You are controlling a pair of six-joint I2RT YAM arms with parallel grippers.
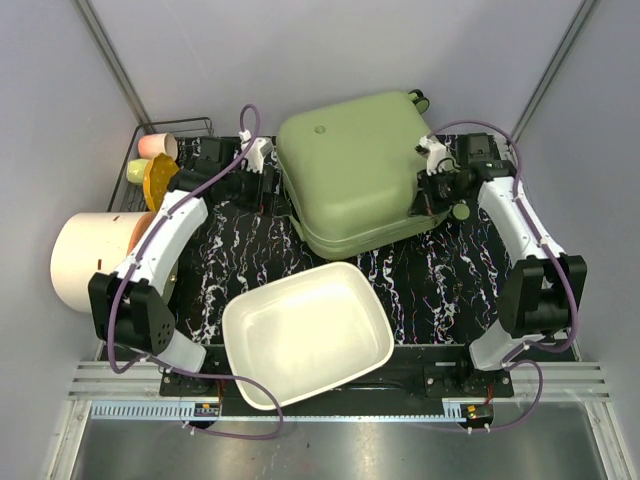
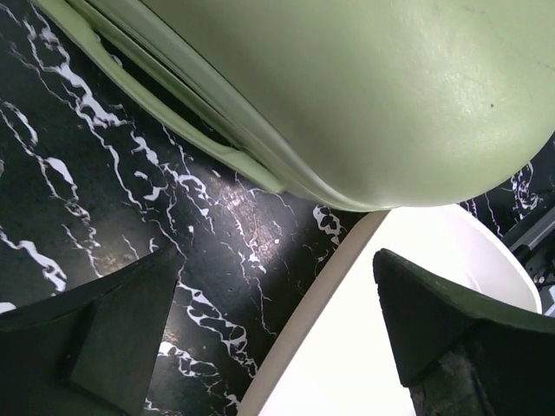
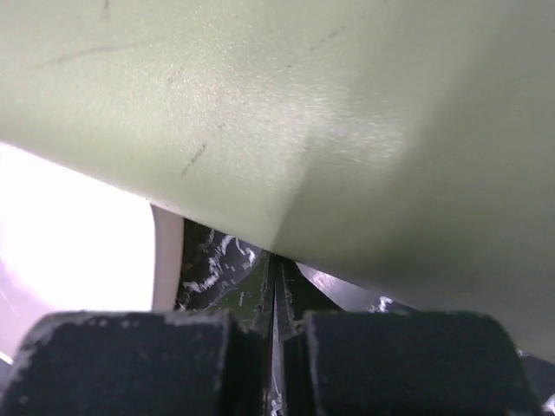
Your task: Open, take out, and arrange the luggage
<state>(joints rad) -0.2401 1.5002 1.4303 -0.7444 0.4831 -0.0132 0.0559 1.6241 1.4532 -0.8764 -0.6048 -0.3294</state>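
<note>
While the left claw (image 2: 273, 312) hangs released wide at the left edge of the luggage (image 1: 350, 165), arm stretched forward, the right claw (image 3: 276, 347) sits clenched at its right side, elbow bent. A white bin (image 1: 305, 335) lies just in front, a dish rack (image 1: 165, 150) far left. The luggage rests mid-back on the table (image 1: 420, 280), wheeled end pointing right, length running crosswise

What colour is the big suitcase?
The suitcase is pale olive green, seen best from the top camera.
</note>
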